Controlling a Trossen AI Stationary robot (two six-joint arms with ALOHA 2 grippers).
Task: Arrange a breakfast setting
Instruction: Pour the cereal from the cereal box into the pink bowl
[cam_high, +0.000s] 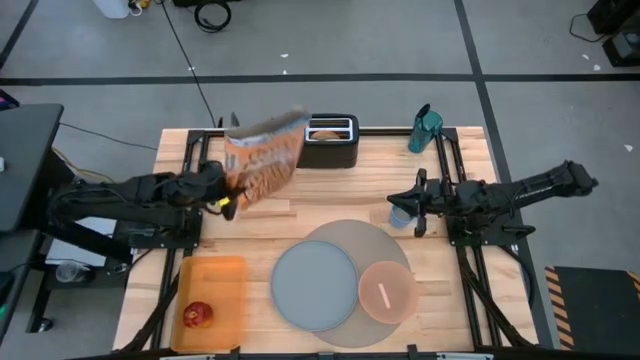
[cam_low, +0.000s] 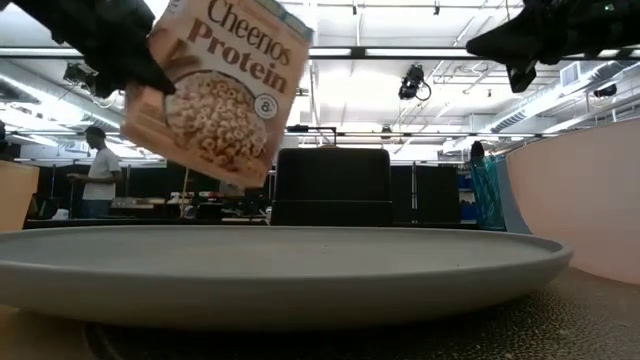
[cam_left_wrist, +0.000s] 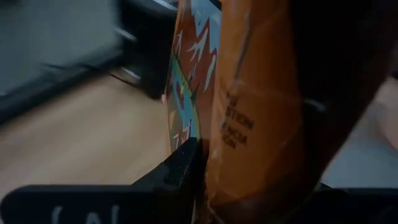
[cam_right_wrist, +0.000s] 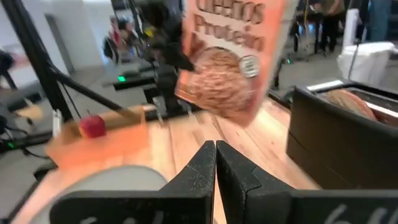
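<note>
With the left gripper (cam_high: 222, 193) clamped on the Cheerios box (cam_high: 264, 157), carry it toward the pink bowl (cam_high: 387, 291) at four o'clock, tipping only above it, while the right gripper (cam_high: 400, 203) waits with fingers together.

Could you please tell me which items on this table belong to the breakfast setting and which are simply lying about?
Breakfast setting: grey mat, grey-blue plate, pink bowl with spoon, cereal box held by the left gripper, bagel, red fruit, teal tumbler.

Lying about: black toaster, orange tray.

Robotics lab: ceiling strip lights (cam_low: 60, 75), taped concrete floor (cam_high: 330, 35), camera rig (cam_low: 412, 82).
</note>
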